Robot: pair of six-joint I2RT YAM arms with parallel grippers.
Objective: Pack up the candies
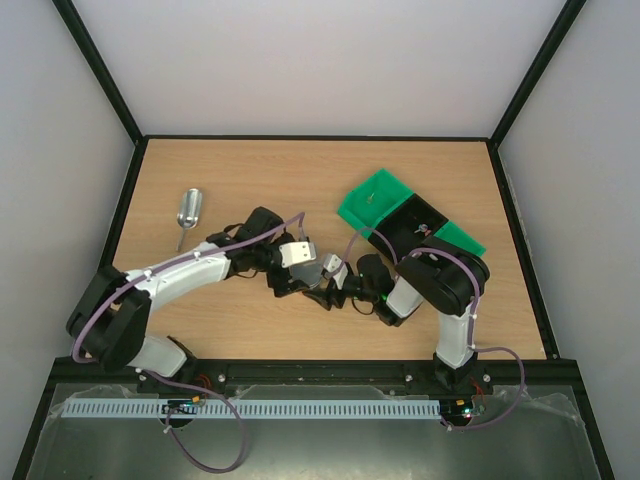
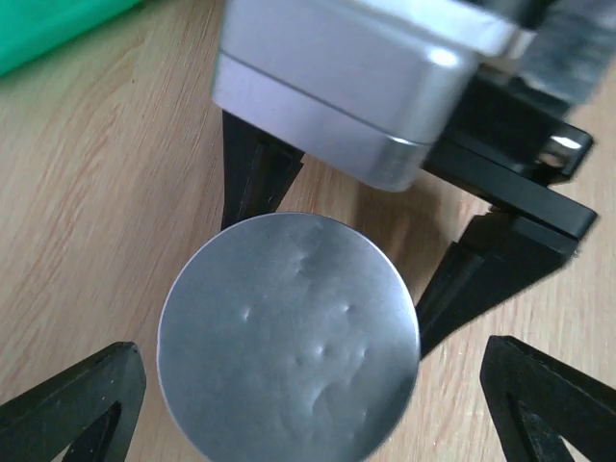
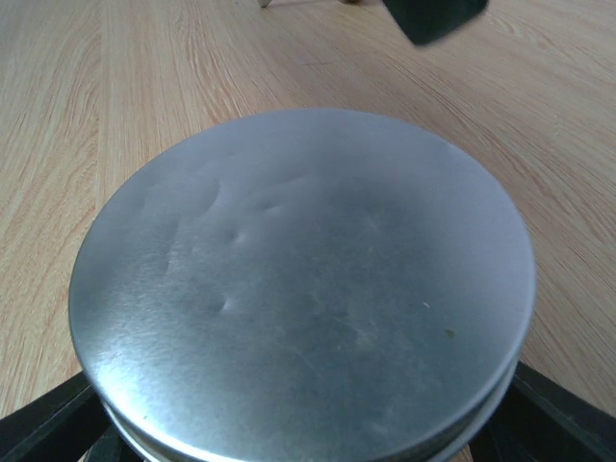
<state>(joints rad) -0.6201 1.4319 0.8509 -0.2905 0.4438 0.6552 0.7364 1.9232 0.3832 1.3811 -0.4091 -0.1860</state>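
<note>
A round metal tin (image 1: 305, 273) with a dented lid (image 2: 289, 337) stands on the wooden table between both grippers. My right gripper (image 1: 325, 290) is shut on it: its black fingers (image 2: 252, 178) press against the tin's sides, and the lid (image 3: 303, 289) fills the right wrist view. My left gripper (image 2: 308, 409) is open, its fingertips (image 2: 77, 404) wide apart on either side of the tin with gaps to it. The candies do not show plainly. Tiny specks in the black tray (image 1: 420, 228) are too small to tell.
A green bin (image 1: 378, 195) and a second green piece (image 1: 458, 238) flank the black tray at the back right. A metal scoop (image 1: 188, 210) lies at the back left. The right wrist's silver housing (image 2: 356, 87) hangs just above the tin.
</note>
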